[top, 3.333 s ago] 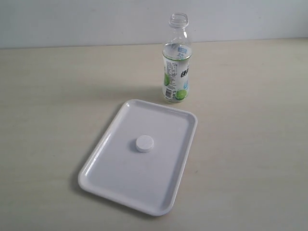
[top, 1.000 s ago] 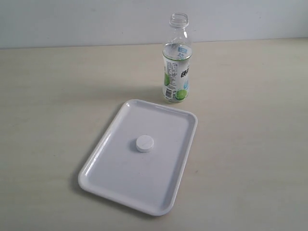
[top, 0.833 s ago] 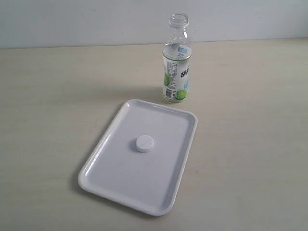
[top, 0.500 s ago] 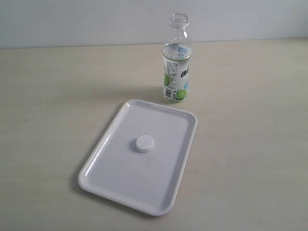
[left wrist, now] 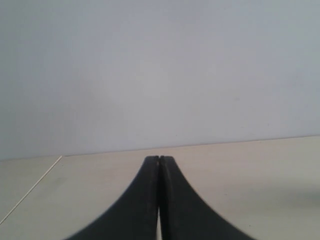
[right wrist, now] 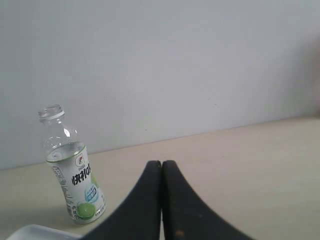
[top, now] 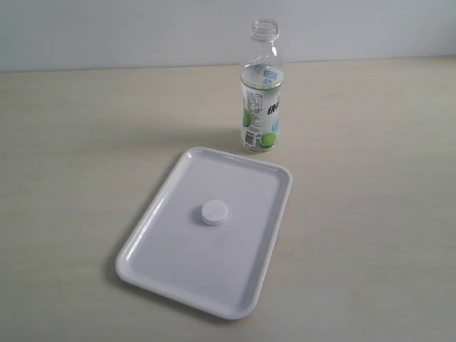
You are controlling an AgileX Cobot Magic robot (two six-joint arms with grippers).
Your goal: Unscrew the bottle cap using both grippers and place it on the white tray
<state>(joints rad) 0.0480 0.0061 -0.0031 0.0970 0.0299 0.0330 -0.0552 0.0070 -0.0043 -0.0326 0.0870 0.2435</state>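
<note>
At the left of the scene, the left gripper (left wrist: 159,161) is seen only by its own wrist camera. Its two black fingers are pressed together along their length with nothing between them, their tips over bare pale table (left wrist: 250,170) and facing a plain grey-white wall (left wrist: 160,65). Toward the middle of the table, in the exterior view, the white tray (top: 160,249) lies flat, turned at an angle to the table's far edge. The bottle cap (top: 214,213) lies flat on it near its centre, apart from every rim. Just beyond the tray's far right corner stands the bottle (top: 263,92), upright on the table, its neck open and its green-and-white label facing the camera. It is close to the tray but, as far as can be told, not touching it. On the right, the right gripper (right wrist: 161,165) likewise has its black fingers closed against each other, holding nothing. Its wrist view shows the bottle standing off to one side of the fingers, well apart from them, with a corner of the tray just in sight near the bottle's foot.
</note>
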